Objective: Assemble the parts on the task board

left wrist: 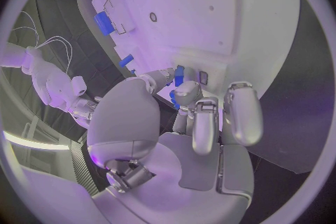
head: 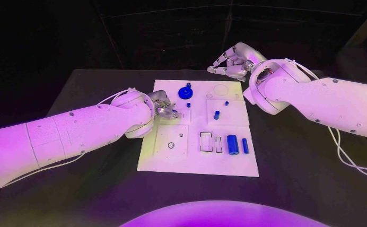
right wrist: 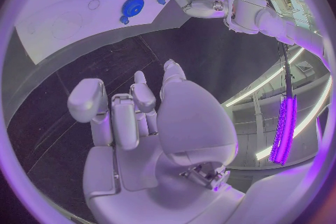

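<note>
Left arm: enters from the near left and reaches over the left edge of the task board (head: 200, 166). The left hand (head: 162, 109) sits low above the board's upper-left area; in the left wrist view its fingers (left wrist: 241, 115) curl inward around a small blue part (left wrist: 179, 75) pinched at the tips.

Right arm: comes in from the right, elbow bent, and lifts the right hand (head: 233, 61) above the black table (head: 306, 184) just beyond the board's far right corner. Its fingers (right wrist: 89, 102) are loosely curled and apart, holding nothing.

Task board: white plate, centre of table.

Parts on the board:
- blue gear (head: 186, 93), far middle
- short blue peg (head: 216, 114), centre
- thick blue cylinder (head: 232, 145), near right
- slim blue pin (head: 245, 146), just beside the cylinder

By view: the head view gives the whole board layout, but the left hand hides its own grasp there. The left wrist view shows the pinched part. The right wrist view shows the empty right palm against the dark floor past the table's edge, with the gear and the left hand beyond.
</note>
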`<control>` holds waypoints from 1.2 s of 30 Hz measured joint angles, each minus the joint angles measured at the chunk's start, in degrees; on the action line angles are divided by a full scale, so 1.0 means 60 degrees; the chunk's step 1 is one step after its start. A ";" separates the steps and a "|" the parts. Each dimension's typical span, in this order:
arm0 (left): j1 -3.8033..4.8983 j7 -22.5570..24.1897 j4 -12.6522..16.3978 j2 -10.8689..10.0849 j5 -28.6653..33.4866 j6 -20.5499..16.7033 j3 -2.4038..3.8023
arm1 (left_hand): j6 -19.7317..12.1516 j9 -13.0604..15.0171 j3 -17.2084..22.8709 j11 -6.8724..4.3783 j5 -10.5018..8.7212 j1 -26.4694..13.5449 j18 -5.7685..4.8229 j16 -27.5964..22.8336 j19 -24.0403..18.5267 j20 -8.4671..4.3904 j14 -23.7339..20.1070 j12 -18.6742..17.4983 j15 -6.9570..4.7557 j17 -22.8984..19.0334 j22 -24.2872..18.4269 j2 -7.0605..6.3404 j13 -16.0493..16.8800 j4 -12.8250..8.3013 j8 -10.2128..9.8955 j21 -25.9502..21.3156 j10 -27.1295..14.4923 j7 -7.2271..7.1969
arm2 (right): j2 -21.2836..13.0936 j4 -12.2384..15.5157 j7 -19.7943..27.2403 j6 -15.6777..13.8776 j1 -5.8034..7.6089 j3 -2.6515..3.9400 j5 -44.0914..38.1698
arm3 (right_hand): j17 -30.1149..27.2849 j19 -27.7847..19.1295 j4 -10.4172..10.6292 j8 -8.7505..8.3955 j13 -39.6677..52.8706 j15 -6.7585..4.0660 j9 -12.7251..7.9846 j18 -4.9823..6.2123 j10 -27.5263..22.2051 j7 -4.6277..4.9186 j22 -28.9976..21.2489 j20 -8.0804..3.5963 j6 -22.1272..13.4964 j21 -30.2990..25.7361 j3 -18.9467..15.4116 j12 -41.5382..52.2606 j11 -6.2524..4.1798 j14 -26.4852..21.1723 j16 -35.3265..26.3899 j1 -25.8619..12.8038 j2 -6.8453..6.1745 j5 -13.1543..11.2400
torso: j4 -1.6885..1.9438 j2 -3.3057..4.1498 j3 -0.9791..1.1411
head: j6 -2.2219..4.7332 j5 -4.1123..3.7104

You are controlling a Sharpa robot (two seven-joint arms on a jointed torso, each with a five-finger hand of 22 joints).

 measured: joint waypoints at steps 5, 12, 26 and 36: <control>0.0005 0.0000 -0.0008 0.0003 -0.0009 0.0034 -0.0006 | 0.0034 0.0001 0.0060 -0.0021 -0.0008 -0.0094 0.0000 0.0000 0.0000 0.0000 0.0000 0.0064 0.0000 0.0000 0.0000 -0.0053 0.0053 -0.0174 -0.0003 0.0000 0.0051 -0.0034 | 0.0003 -0.0010 -0.0001 0.0001 0.0000 0.0000 0.0001 | 0.0000 0.0000 0.0000 0.0000 0.0012 0.0000 0.0000 0.0000 0.0000 0.0000 0.0000 0.0000 0.0000 0.0000 0.0000 0.0000 0.0000 0.0000 0.0001 0.0000 0.0000 0.0000 | 0.0000 0.0000 0.0001 | -0.0019 -0.0006; 0.0012 0.0001 -0.0017 0.0006 -0.0023 0.0093 -0.0008 | 0.0125 -0.0033 0.0249 -0.0084 -0.0018 -0.0526 0.0000 0.0000 0.0000 0.0000 0.0000 0.0160 0.0000 0.0000 0.0000 -0.0062 0.0131 -0.0700 0.0033 0.0037 0.0122 -0.0109 | 0.0022 -0.0037 -0.0006 0.0003 0.0000 0.0000 0.0002 | 0.0000 0.0000 0.0000 0.0000 0.0018 0.0000 0.0000 0.0001 0.0000 0.0000 0.0001 0.0000 0.0000 0.0000 0.0001 0.0000 0.0000 0.0000 0.0001 0.0000 0.0000 0.0000 | -0.0001 0.0000 0.0000 | -0.0031 -0.0017; -0.0006 0.0001 -0.0025 0.0000 -0.0026 0.0070 -0.0030 | 0.0481 -0.0195 -0.0572 -0.0135 -0.0013 -0.0972 0.0000 0.0000 0.0000 0.0000 0.0000 0.0391 0.0000 0.0000 0.0000 0.0143 0.0363 -0.0138 -0.0015 0.0112 0.0202 -0.0238 | 0.0043 -0.0089 -0.0026 0.0005 0.0000 0.0000 0.0004 | 0.0007 0.0000 -0.0001 0.0000 0.0018 0.0000 0.0001 -0.0001 0.0000 0.0000 0.0002 0.0000 0.0000 0.0000 0.0002 0.0000 0.0000 0.0000 0.0002 0.0000 0.0000 0.0000 | 0.0000 -0.0002 -0.0002 | -0.0036 -0.0018; -0.0017 0.0001 -0.0040 0.0009 -0.0022 0.0007 -0.0037 | 0.0566 -0.0271 -0.1086 -0.0136 0.0001 -0.1164 0.0000 0.0000 0.0000 0.0000 0.0000 0.0445 0.0000 0.0000 0.0000 0.0215 0.0427 0.0298 -0.0060 0.0111 0.0201 -0.0257 | 0.0060 -0.0116 -0.0041 0.0005 0.0000 0.0000 0.0004 | 0.0005 0.0000 -0.0001 0.0000 0.0025 0.0000 0.0001 -0.0001 0.0000 0.0000 0.0002 0.0000 0.0000 0.0000 0.0003 0.0000 0.0000 0.0000 0.0002 0.0000 0.0000 0.0000 | -0.0001 -0.0003 -0.0002 | -0.0045 -0.0031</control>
